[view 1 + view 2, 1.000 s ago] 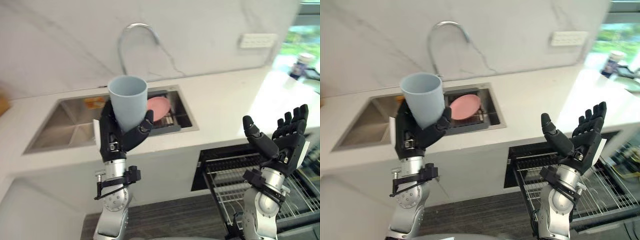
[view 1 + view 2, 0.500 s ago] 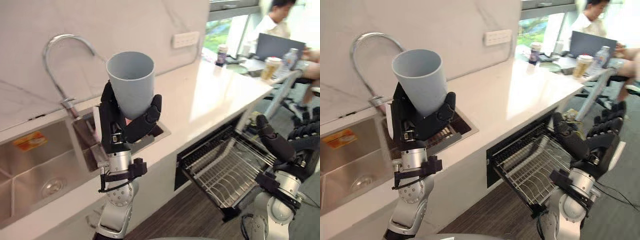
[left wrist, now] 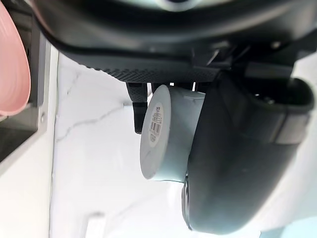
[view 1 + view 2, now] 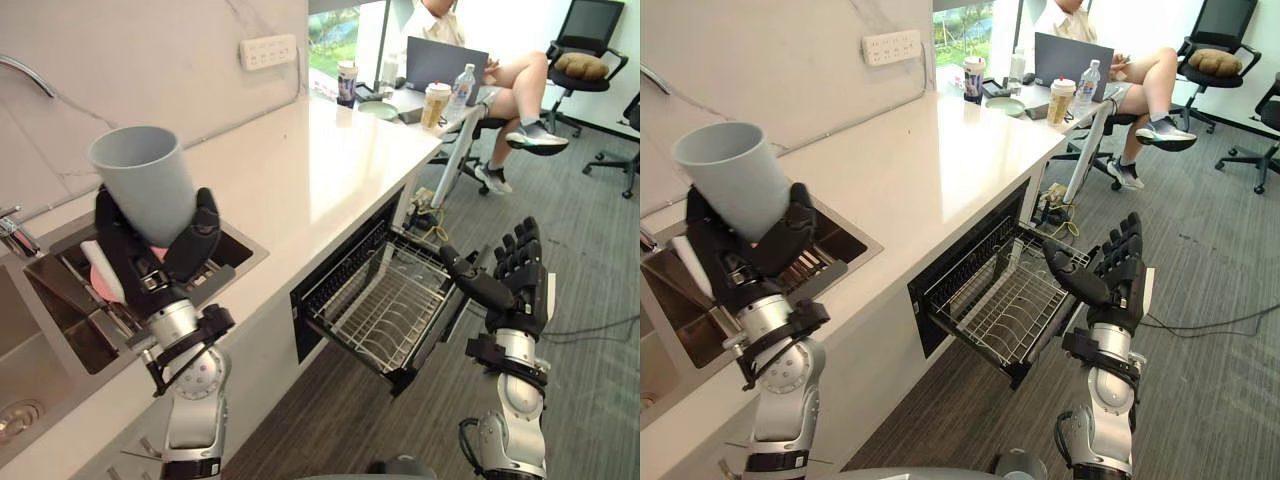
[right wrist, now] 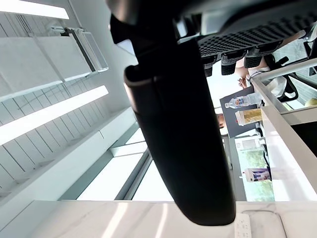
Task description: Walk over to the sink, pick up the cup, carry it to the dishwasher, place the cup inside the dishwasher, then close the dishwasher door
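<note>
My left hand holds a pale blue cup upright, fingers and thumb curled round its lower half, above the counter edge by the sink. The left wrist view shows the cup's base clamped between thumb and fingers. A pink plate lies in the sink behind the hand. The dishwasher stands open under the counter, its wire rack pulled out. My right hand is raised beside the rack, fingers straight, holding nothing.
The white counter runs to the far right, with bottles and cups at its end. A seated person with a laptop is beyond it. Office chairs stand on grey floor to the right.
The camera has swung right: sink and tap slid to the left edge, the dishwasher rack and the room came into view. The cup stays held in my left hand.
</note>
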You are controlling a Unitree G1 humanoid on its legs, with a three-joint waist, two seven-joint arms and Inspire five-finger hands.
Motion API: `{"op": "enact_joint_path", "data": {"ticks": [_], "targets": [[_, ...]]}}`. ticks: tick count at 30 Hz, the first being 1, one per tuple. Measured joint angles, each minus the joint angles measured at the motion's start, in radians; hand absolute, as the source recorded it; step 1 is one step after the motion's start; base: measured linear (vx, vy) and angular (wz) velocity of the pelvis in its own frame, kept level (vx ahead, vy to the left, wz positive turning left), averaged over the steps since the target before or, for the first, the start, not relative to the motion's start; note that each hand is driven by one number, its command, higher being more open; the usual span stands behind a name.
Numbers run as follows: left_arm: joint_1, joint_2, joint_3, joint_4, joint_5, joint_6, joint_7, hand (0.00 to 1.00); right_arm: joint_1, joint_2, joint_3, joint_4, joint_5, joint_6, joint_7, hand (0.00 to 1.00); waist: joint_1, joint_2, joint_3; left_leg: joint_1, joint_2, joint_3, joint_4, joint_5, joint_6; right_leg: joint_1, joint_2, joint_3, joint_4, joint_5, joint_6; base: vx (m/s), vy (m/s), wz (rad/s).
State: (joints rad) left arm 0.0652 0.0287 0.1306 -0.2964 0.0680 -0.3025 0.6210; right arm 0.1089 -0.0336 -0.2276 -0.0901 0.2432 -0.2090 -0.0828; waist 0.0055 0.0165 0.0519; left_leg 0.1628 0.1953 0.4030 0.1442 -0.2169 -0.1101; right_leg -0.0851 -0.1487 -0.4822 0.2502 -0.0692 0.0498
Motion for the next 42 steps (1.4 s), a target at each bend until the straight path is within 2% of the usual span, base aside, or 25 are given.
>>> {"op": "enact_joint_path", "data": {"ticks": [2,4,6,7,8,9,11,12,13,14,15,16,18,21,26,29,31,34,37,42], "targets": [[0.014,-0.025,-0.001,0.000,0.001,0.000,0.014,0.00,-0.006,-0.024,0.010,0.024,0.007,0.026,0.033,1.00,0.010,0.009,0.006,0.018,0.043,-0.013,0.019,-0.001,-0.013,0.078,0.062,-0.028,-0.094,0.015,-0.023,0.08,-0.191,0.18],[0.037,-0.025,0.000,-0.001,0.007,0.000,0.019,0.00,-0.008,-0.032,0.038,0.026,0.011,0.031,0.050,1.00,0.010,0.008,0.005,0.018,0.064,-0.011,0.060,-0.001,-0.015,0.112,0.085,-0.028,-0.127,0.017,-0.027,0.03,-0.098,0.02],[0.070,-0.028,0.001,-0.001,0.009,0.000,0.036,0.00,-0.013,-0.042,0.071,0.026,0.010,0.031,0.089,1.00,0.021,0.011,0.015,-0.078,0.112,-0.018,0.306,-0.003,0.001,0.142,0.099,-0.010,-0.167,0.022,-0.035,0.00,-0.103,-0.19],[0.070,-0.028,0.003,-0.002,0.009,0.000,0.035,0.00,-0.014,-0.047,0.074,0.027,0.009,0.031,0.094,1.00,0.027,0.013,0.026,-0.116,0.129,-0.037,0.396,0.004,0.015,0.156,0.101,-0.009,-0.173,0.021,-0.039,-0.01,-0.066,-0.12],[0.073,-0.030,0.000,-0.004,0.009,-0.003,0.032,0.00,-0.015,-0.056,0.078,0.030,0.009,0.033,0.099,1.00,0.035,0.013,0.038,-0.168,0.140,-0.074,0.485,-0.015,0.014,0.166,0.098,-0.005,-0.175,0.018,-0.045,0.00,-0.011,-0.10],[0.084,-0.034,-0.003,-0.011,0.010,-0.012,0.026,0.00,-0.019,-0.062,0.077,0.038,0.010,0.034,0.099,1.00,0.040,0.014,0.042,-0.218,0.130,-0.103,0.482,-0.047,0.006,0.168,0.092,0.001,-0.178,0.018,-0.045,0.03,0.032,-0.11],[0.090,-0.041,-0.015,-0.015,0.011,-0.034,0.020,0.00,-0.021,-0.066,0.070,0.056,0.011,0.032,0.095,1.00,0.038,0.013,0.051,-0.259,0.102,-0.102,0.354,-0.038,0.011,0.172,0.078,0.000,-0.176,0.019,-0.040,0.05,0.080,-0.10],[0.092,-0.054,-0.030,-0.016,0.014,-0.047,0.014,0.00,-0.020,-0.074,0.064,0.071,0.009,0.031,0.091,1.00,0.035,0.024,0.050,-0.258,0.076,-0.099,0.216,0.056,0.026,0.177,0.077,0.006,-0.175,0.019,-0.025,0.08,0.132,-0.20],[0.098,-0.054,-0.048,-0.015,0.021,-0.052,0.012,0.00,-0.013,-0.067,0.069,0.084,0.008,0.030,0.079,1.00,0.036,0.018,0.046,-0.234,0.047,-0.102,0.159,0.119,0.002,0.181,0.062,0.019,-0.176,0.021,-0.011,0.09,0.134,-0.13],[0.099,-0.050,-0.054,-0.015,0.022,-0.051,0.010,0.00,-0.006,-0.060,0.071,0.083,0.008,0.029,0.075,1.00,0.029,0.008,0.041,-0.219,0.024,-0.097,0.116,0.138,0.010,0.179,0.043,0.019,-0.180,0.023,-0.007,0.14,0.165,0.03],[0.097,-0.048,-0.062,-0.016,0.026,-0.051,0.004,0.00,-0.002,-0.057,0.071,0.082,0.011,0.023,0.073,1.00,0.016,0.000,0.036,-0.189,-0.020,-0.090,0.023,0.181,0.026,0.171,0.013,0.014,-0.184,0.028,0.004,0.12,0.133,0.26],[0.092,-0.048,-0.071,-0.019,0.031,-0.051,-0.006,0.00,-0.001,-0.057,0.070,0.080,0.026,0.017,0.072,1.00,0.003,0.003,0.036,-0.174,-0.053,-0.092,-0.036,0.211,0.038,0.169,-0.006,0.003,-0.195,0.037,0.018,0.12,0.153,0.26],[0.082,-0.048,-0.089,-0.028,0.031,-0.052,-0.044,0.00,0.007,-0.044,0.065,0.080,0.050,0.017,0.070,1.00,0.001,0.005,0.034,-0.173,-0.073,-0.095,-0.066,0.222,0.046,0.169,-0.018,-0.006,-0.211,0.046,0.032,0.07,0.091,0.15],[0.081,-0.042,-0.099,-0.041,0.029,-0.053,-0.095,0.00,0.011,-0.022,0.084,0.080,0.049,0.017,0.065,1.00,0.002,0.006,0.033,-0.168,-0.086,-0.092,-0.087,0.224,0.048,0.170,-0.023,-0.007,-0.226,0.051,0.039,0.06,0.035,0.01],[0.081,-0.039,-0.144,-0.049,0.009,-0.052,-0.132,0.00,0.007,-0.020,0.119,0.080,0.053,0.016,0.068,1.00,0.000,0.005,0.031,-0.146,-0.093,-0.077,-0.118,0.225,0.048,0.174,-0.023,0.003,-0.237,0.057,0.042,0.04,0.011,-0.07],[0.081,-0.038,-0.170,-0.046,-0.022,-0.051,-0.164,0.00,-0.008,-0.021,0.145,0.080,0.128,0.016,0.092,1.00,-0.002,0.005,0.030,-0.133,-0.095,-0.056,-0.131,0.225,0.048,0.173,-0.021,0.019,-0.250,0.069,0.041,0.01,0.019,-0.20],[0.075,-0.027,-0.204,-0.022,-0.030,-0.051,-0.204,0.00,-0.026,-0.021,0.159,0.071,0.191,0.016,0.136,1.00,-0.004,0.005,0.028,-0.127,-0.098,-0.040,-0.138,0.224,0.049,0.171,-0.019,0.035,-0.264,0.086,0.042,-0.01,0.024,-0.19],[0.047,0.003,-0.252,0.055,-0.029,-0.039,-0.242,0.00,-0.051,-0.031,0.184,0.062,0.201,0.016,0.195,1.00,-0.008,0.004,0.023,-0.124,-0.102,-0.029,-0.142,0.224,0.052,0.169,-0.019,0.045,-0.272,0.101,0.041,-0.04,0.035,-0.12],[0.038,0.017,-0.290,0.088,-0.022,-0.018,-0.247,0.00,-0.068,-0.042,0.225,0.017,0.247,0.024,0.277,1.00,-0.010,0.004,0.022,-0.121,-0.102,-0.004,-0.144,0.223,0.055,0.160,-0.018,0.063,-0.280,0.115,0.039,-0.05,0.025,-0.21],[-0.029,0.037,-0.283,0.154,0.039,-0.008,-0.211,0.00,-0.090,-0.069,0.254,-0.041,0.348,0.061,0.419,1.00,-0.018,0.003,0.019,-0.119,-0.105,0.010,-0.144,0.226,0.060,0.160,-0.019,0.075,-0.292,0.127,0.040,-0.06,0.009,-0.10]]}}
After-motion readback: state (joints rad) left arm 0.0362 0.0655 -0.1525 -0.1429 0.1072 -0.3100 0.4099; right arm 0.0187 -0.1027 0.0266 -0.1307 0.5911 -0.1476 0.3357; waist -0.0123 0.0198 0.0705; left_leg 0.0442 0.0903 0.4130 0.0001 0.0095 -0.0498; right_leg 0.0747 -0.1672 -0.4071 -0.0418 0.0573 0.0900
